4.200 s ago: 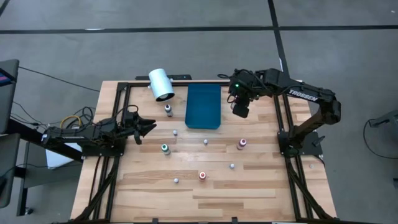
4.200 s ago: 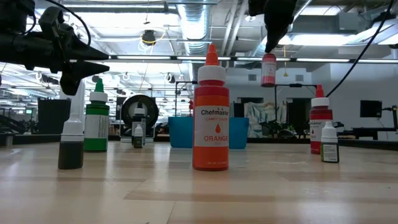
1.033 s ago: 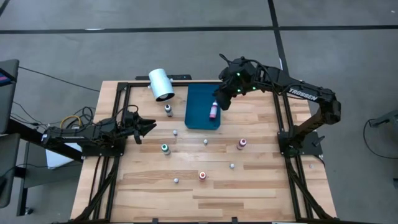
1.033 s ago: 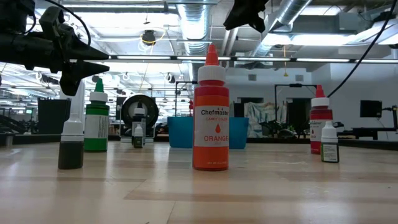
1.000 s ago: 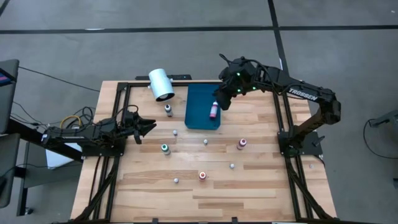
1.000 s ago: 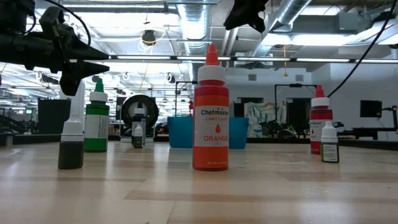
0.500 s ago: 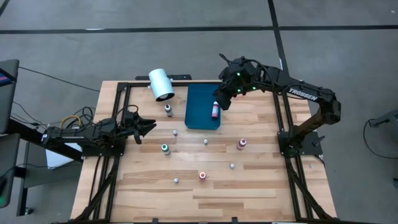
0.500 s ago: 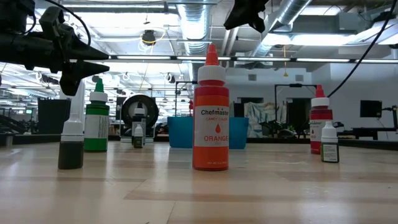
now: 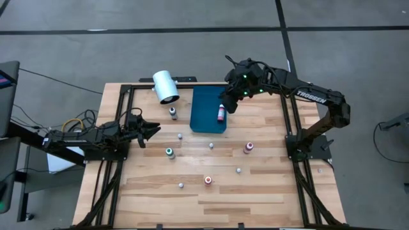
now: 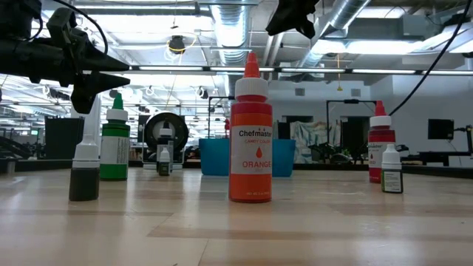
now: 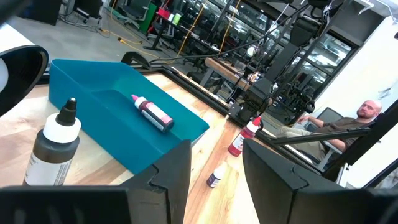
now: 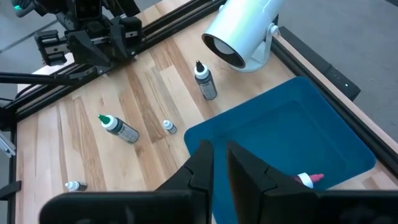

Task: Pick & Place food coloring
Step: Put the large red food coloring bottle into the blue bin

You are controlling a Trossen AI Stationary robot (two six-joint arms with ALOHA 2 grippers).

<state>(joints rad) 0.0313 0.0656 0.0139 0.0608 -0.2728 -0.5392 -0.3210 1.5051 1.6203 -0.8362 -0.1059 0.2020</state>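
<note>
The right gripper (image 9: 229, 106) hangs over the right edge of the blue tray (image 9: 206, 102), its two dark jaws drawn nearly together with only a slim gap, empty. Just beside it, a pink-topped food coloring bottle (image 9: 220, 114) lies on its side inside the tray, a slim pale tube against the smooth, shallow, rectangular plastic.

The left gripper (image 9: 153, 130) waits above the counter's left side, its blocky dark jaws parted around nothing, pointing toward the tray.

The counter (image 9: 255, 185) is pale wood in long planks with visible grain, framed by black metal rails. Standing upright on it are the other small squeeze bottles with cone tips: a dark-filled bottle (image 9: 172, 113) left of the tray, a green-topped bottle (image 9: 169, 152) below it, a red-capped bottle (image 9: 248, 147) toward the right, and a red-topped one labelled orange (image 10: 250, 140) nearest the front. Smaller whitish dropper bottles (image 9: 211, 145) are scattered between them, well apart.

A glossy white cylinder (image 9: 165, 87) sits tilted on a stand at the back-left corner, its open dark mouth facing the counter.
</note>
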